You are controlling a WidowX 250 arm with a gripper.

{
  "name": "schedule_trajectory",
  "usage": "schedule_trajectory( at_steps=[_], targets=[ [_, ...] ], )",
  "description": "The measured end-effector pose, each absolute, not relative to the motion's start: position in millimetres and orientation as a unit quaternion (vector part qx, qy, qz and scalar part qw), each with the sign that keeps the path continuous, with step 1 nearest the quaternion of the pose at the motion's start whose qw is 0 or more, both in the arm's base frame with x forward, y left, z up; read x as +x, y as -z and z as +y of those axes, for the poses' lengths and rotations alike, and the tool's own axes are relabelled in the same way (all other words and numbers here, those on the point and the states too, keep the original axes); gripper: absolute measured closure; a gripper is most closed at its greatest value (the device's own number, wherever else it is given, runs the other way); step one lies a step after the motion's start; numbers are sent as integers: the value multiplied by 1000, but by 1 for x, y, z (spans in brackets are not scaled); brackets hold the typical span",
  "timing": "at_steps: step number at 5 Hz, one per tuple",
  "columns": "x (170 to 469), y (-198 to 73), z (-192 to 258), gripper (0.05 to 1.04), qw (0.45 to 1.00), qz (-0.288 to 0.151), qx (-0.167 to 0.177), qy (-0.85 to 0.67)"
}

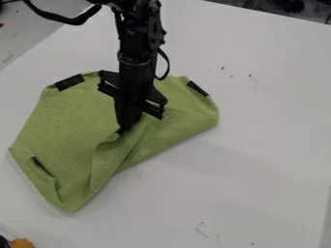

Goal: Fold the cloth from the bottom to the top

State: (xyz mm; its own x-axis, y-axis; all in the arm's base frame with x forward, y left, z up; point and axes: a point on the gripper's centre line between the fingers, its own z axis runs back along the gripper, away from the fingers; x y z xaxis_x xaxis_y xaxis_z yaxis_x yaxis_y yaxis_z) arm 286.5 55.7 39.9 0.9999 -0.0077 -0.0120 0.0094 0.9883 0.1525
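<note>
The cloth [71, 116] lies rumpled, its lower edge partly turned up. Over the cloth's middle, the gripper [125, 130] points down, pinching a fold of it.

Black gripper [123, 129] hangs down at green cloth [67, 118], tip by a crease. Cloth lies rumpled on white table [259, 150], black strips [69, 82] near its edges.

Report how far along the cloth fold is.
Partly done: the green cloth looks folded inward along its lower-right side. In hand: the gripper is down at the creased flap near the middle. Left: the bottom corner lies far from the top edge, so it likely needs bringing up.
</note>
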Motion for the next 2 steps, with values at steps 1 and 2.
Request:
schedule_trajectory(
  at_steps=[1, 2],
  targets=[
    [294, -44, 69, 1030, 997, -11, 81, 11],
    [302, -31, 73, 1014, 996, -24, 73, 43]
  ],
)
